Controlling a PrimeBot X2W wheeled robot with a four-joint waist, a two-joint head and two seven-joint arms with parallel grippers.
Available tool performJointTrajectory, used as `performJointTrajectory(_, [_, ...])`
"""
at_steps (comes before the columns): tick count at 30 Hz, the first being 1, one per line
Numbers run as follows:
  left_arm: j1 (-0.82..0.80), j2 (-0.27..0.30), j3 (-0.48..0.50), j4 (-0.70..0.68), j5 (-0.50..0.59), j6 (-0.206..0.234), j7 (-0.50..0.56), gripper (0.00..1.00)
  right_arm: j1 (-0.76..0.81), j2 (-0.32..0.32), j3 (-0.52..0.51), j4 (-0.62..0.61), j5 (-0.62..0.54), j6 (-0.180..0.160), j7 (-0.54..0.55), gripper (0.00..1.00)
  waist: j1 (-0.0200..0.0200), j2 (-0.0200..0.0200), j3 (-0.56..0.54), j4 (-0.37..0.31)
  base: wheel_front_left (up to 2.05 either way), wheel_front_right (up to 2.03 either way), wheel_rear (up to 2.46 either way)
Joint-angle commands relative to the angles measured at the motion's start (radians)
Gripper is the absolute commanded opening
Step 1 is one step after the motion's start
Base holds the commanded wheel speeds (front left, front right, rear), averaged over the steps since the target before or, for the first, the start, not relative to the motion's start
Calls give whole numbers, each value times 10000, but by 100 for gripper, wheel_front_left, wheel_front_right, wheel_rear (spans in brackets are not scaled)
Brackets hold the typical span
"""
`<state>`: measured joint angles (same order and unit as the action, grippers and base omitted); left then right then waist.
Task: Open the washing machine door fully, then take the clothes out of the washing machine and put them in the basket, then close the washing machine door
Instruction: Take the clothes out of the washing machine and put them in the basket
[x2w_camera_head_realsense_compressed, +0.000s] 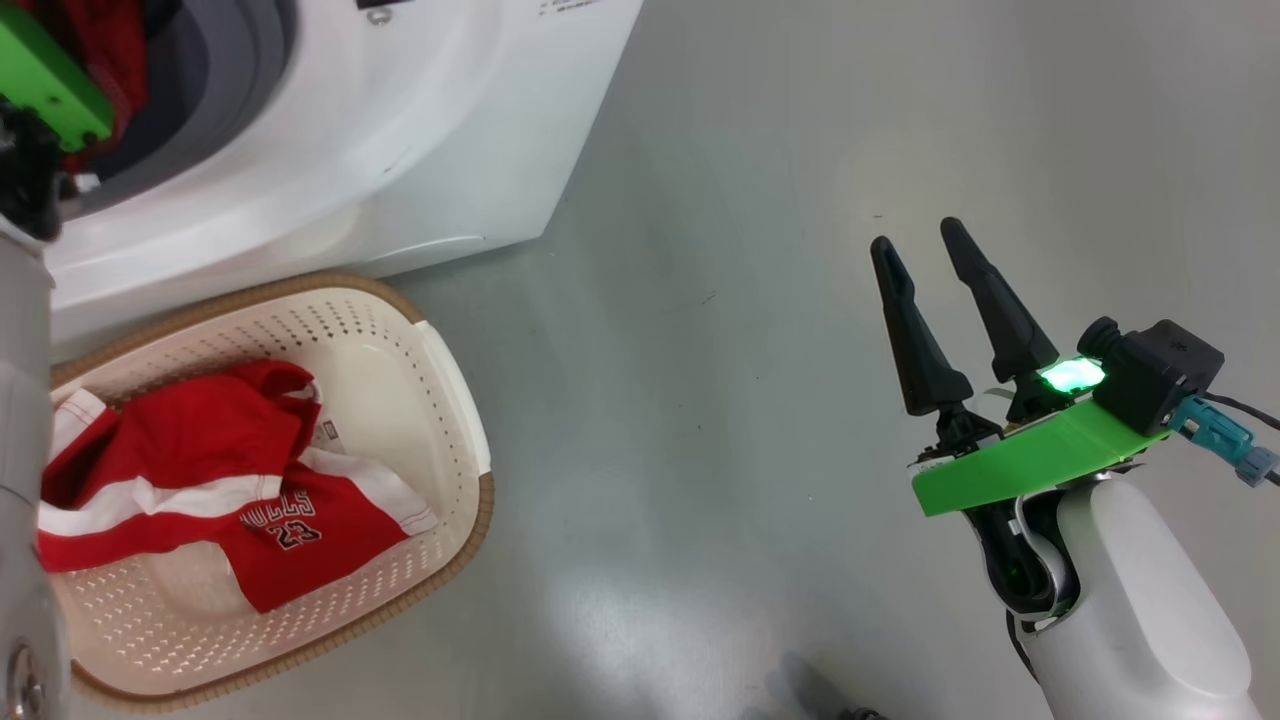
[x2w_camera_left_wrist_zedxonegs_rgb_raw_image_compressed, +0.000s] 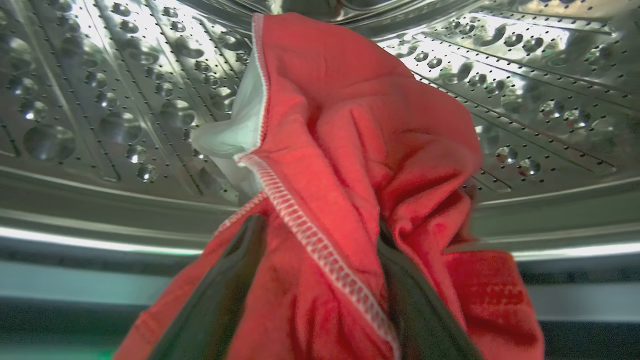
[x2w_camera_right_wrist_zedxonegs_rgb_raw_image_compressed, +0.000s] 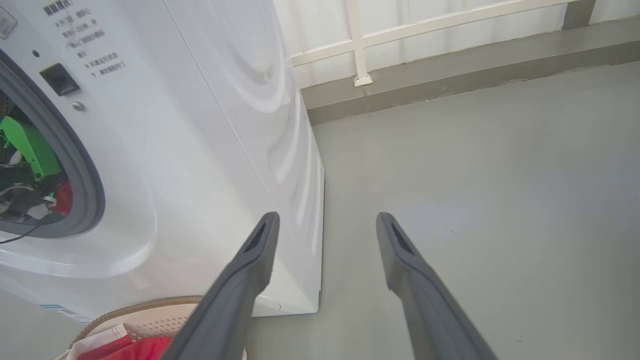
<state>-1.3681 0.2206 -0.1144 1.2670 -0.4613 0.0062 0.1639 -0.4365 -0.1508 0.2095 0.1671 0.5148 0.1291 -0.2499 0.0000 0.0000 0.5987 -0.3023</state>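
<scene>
A red garment with white stitched trim (x2w_camera_left_wrist_zedxonegs_rgb_raw_image_compressed: 350, 150) hangs bunched inside the washing machine's perforated steel drum (x2w_camera_left_wrist_zedxonegs_rgb_raw_image_compressed: 100, 100). My left gripper (x2w_camera_left_wrist_zedxonegs_rgb_raw_image_compressed: 320, 225) is in the drum; its two dark fingers (x2w_camera_left_wrist_zedxonegs_rgb_raw_image_compressed: 215, 300) stand wide apart, with the cloth draped between and over them. The washing machine (x2w_camera_head_realsense_compressed: 400, 130) stands at the upper left, more red cloth (x2w_camera_head_realsense_compressed: 110, 40) showing in its opening. The cream basket (x2w_camera_head_realsense_compressed: 470, 530) sits on the floor before it, holding the red number 23 jersey (x2w_camera_head_realsense_compressed: 230, 470). My right gripper (x2w_camera_head_realsense_compressed: 918, 236) hovers open and empty over the floor to the right. The washing machine door is out of view.
My pale left forearm (x2w_camera_head_realsense_compressed: 20, 450) runs up the left edge over the basket. The grey gasket (x2w_camera_right_wrist_zedxonegs_rgb_raw_image_compressed: 85, 165) rings the machine's opening. A low ledge and white railing (x2w_camera_right_wrist_zedxonegs_rgb_raw_image_compressed: 360, 45) stand behind the machine. Grey floor (x2w_camera_head_realsense_compressed: 750, 400) spreads to the right of machine and basket.
</scene>
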Motion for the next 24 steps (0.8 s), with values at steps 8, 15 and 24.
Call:
performJointTrajectory(8, [70,345,-145,82,29,332,561,0,80,99,86,-180,27,16,-118,100,0,0,-72,1,0,0,0])
performJointTrajectory(15, [237,256,-319,-33,57,-30,-432,0,87,50,97,-76,30,16,-118,100,0,0,-390,114,0,0,0])
performJointTrajectory(24, [724,54,-531,-12,58,-630,-1413,0,167,-40,239,47,39,16,-118,100,0,0,-1102,380,0,0,0])
